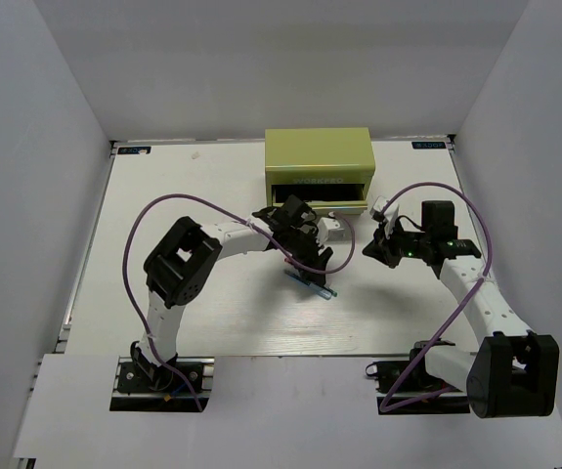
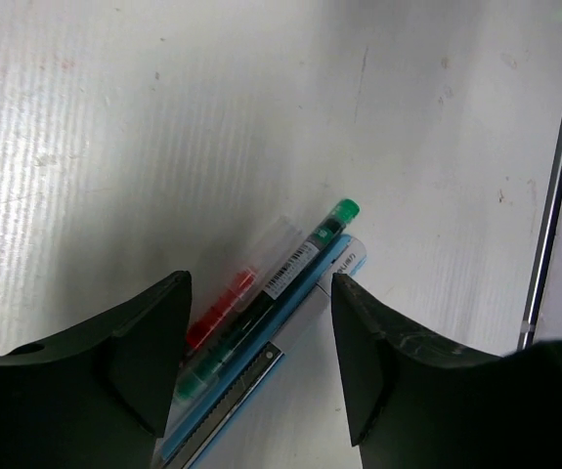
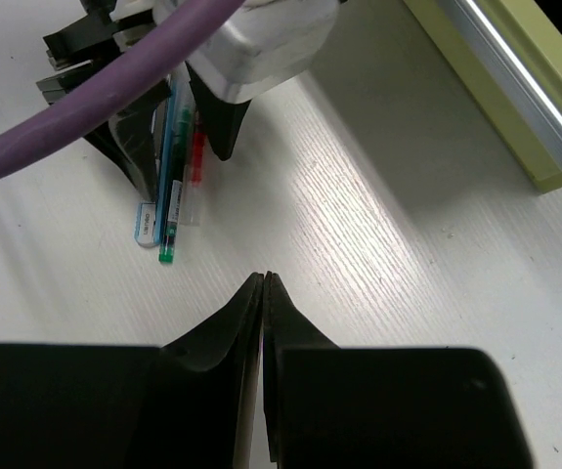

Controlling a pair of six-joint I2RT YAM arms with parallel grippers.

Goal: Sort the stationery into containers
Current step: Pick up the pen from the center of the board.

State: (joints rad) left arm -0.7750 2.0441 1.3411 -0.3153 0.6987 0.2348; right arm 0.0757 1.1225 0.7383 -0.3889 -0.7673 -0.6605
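Three pens lie side by side on the white table [image 1: 212, 195], in front of the yellow-green WORKPRO chest [image 1: 320, 156]: a red one [image 2: 220, 308], a teal-green one [image 2: 331, 223] and a pale blue-silver one [image 2: 351, 260]. They also show in the top view [image 1: 317, 286]. My left gripper [image 2: 259, 293] is open, one finger on each side of the bundle, close above it. My right gripper [image 3: 264, 278] is shut and empty, over bare table to the right of the pens. The white pen with a black end is out of view.
A chest drawer front with its silver handle strip [image 3: 520, 93] stands a little out from the chest, behind my left gripper. Purple cables [image 1: 163, 210] loop over both arms. Grey walls close in the table on three sides.
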